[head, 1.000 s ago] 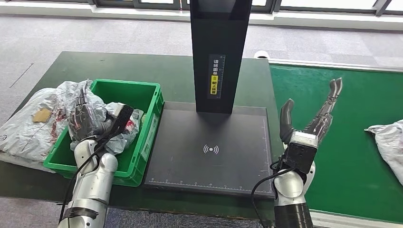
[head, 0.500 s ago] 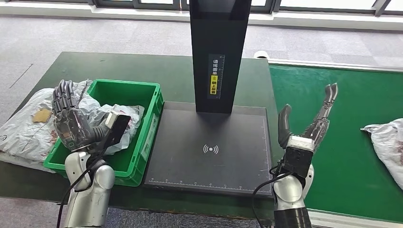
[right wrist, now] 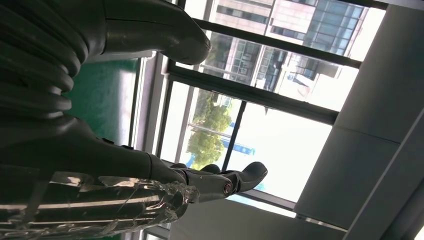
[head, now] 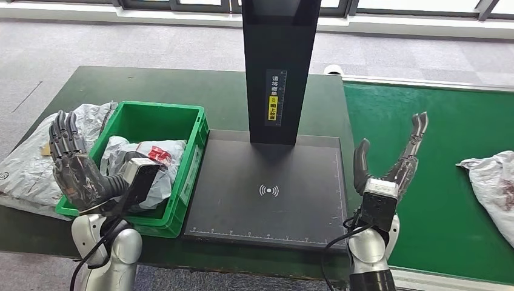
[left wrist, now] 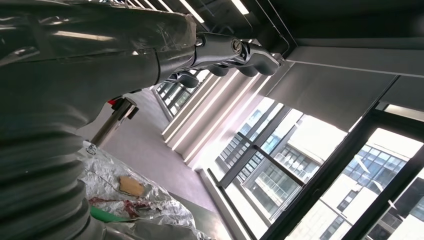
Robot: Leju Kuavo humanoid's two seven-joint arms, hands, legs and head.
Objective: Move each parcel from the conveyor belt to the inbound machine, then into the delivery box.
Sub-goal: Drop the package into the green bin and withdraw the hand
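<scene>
Two hands: both were raised with their fingers spread, and neither held anything.
Left hand (head: 76, 173): fully open, fingers (head: 62, 134) pointing up, touching nothing, hovering at the outer front corner of the green delivery box (head: 193, 162).
Right hand (head: 388, 163): wide open, thumb and fingers well apart, touching nothing, lifted over the edge where the black inbound machine (head: 267, 194) met the green conveyor belt (head: 448, 157).
Parcel in box (head: 145, 163): a crumpled grey bag with red print lay inside the box, just beside the left hand on its inner side.
Parcel on belt (head: 494, 188): a grey bag lay well apart from the right hand, out on its outer side.
Bag outside box (head: 30, 167): a grey bag with a brown label lay on the table beyond the left hand.
Wrist views: the left one showed the open left hand (left wrist: 150, 55) against windows with the crumpled bag (left wrist: 130, 195) below; the right one showed the right hand's (right wrist: 125, 145) extended fingers (right wrist: 220, 182) against windows.
</scene>
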